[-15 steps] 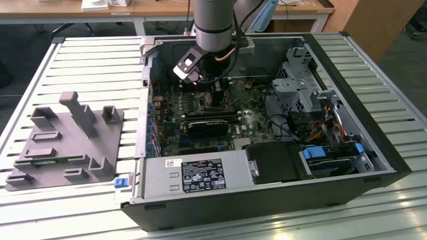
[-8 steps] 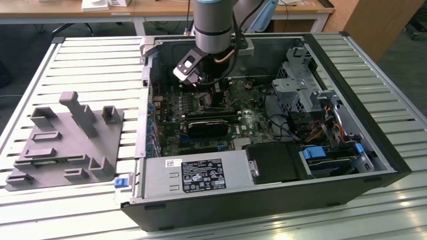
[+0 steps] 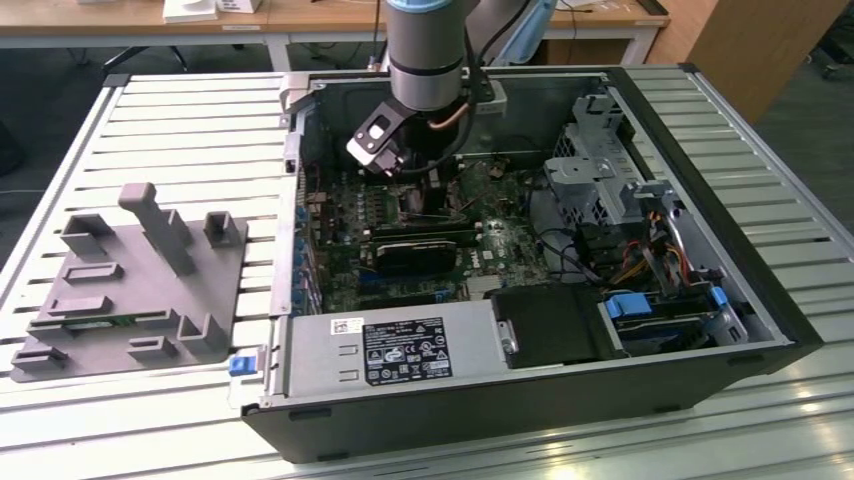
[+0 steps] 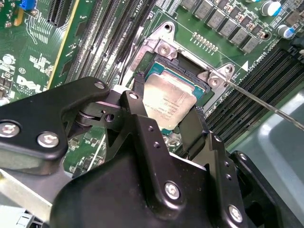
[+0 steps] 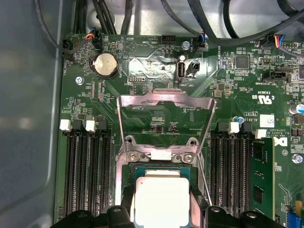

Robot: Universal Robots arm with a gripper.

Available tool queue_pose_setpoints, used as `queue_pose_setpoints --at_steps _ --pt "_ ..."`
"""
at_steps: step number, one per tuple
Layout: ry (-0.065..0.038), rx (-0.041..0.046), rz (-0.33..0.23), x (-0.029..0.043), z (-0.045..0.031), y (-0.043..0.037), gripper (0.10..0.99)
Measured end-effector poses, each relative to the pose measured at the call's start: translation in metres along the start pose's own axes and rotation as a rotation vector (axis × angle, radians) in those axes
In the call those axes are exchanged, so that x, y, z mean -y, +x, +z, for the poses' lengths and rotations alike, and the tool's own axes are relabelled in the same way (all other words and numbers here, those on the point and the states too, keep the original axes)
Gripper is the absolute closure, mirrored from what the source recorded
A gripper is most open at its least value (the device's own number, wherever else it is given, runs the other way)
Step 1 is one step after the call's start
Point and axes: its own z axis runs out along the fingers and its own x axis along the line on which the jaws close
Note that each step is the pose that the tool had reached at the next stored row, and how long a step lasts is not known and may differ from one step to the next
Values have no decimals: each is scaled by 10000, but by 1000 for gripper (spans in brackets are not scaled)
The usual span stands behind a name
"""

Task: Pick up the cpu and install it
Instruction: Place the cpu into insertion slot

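Apparently mid-placement: gripper (image 4: 166, 113) was mostly open, pinching the cpu (image 4: 168, 97) by two opposite edges just over the socket frame (image 4: 160, 47), load plate (image 5: 164, 102) raised. Exterior view: 12 o'clock from the black card (image 3: 414, 250). Good seating called for a level chip, squared corners, no force.

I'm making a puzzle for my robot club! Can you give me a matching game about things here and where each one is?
1. silver-grey square cpu
2. round silver coin battery
3. grey plastic stand

A. outside the case, on the slatted table
B. held in the black pincer
C. in a round holder on the green circuit board

Pairs: 1-B, 2-C, 3-A
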Motion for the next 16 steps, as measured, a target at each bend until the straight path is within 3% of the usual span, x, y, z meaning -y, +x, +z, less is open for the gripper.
queue_pose_setpoints --at_steps 16 --pt "0 -7 1 1 21 0 533"
